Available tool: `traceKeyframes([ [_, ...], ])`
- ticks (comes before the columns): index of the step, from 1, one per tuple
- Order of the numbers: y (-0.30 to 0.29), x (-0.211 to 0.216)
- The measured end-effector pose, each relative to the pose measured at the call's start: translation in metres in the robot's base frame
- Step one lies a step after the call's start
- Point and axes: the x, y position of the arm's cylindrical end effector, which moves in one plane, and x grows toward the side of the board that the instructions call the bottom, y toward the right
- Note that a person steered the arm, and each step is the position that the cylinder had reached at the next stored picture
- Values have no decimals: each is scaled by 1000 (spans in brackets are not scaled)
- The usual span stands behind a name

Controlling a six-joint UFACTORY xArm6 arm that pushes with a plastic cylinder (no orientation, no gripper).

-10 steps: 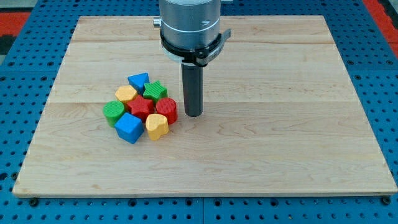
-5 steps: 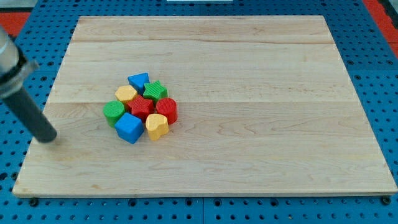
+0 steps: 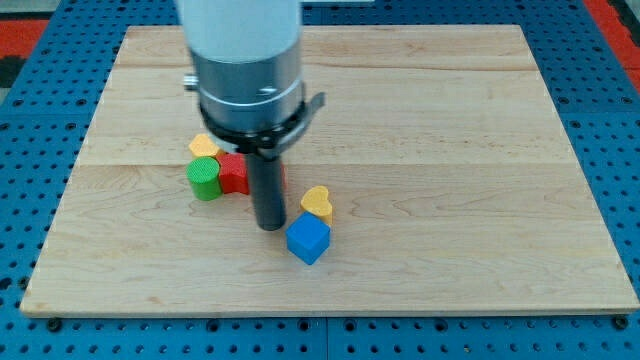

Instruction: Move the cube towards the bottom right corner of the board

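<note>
The blue cube [image 3: 308, 240] lies below the board's middle, pulled out of the cluster toward the view's bottom right. My tip [image 3: 269, 226] rests on the board just left of the cube and slightly above it, close to it. A yellow heart-shaped block [image 3: 317, 203] sits just above the cube. The rod and the arm's grey body hide part of the cluster behind them.
Left of the rod are a green cylinder [image 3: 203, 178], a red block [image 3: 234, 173] and a yellow block [image 3: 203, 146] partly under the arm. A sliver of another red block [image 3: 282, 172] shows right of the rod. The wooden board [image 3: 460, 150] lies on a blue pegboard.
The arm came back from the board's left edge to the cluster. The blue cube moved toward the bottom right and the yellow heart moved right. The green cylinder shifted right. Other blocks are now hidden.
</note>
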Motion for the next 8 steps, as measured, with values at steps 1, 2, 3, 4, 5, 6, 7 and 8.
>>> traceKeyframes([
  [1, 77, 9],
  [2, 129, 30],
  [3, 64, 2],
  [4, 49, 44],
  [5, 85, 72],
  [6, 174, 61],
  [7, 216, 61],
  [8, 186, 46],
])
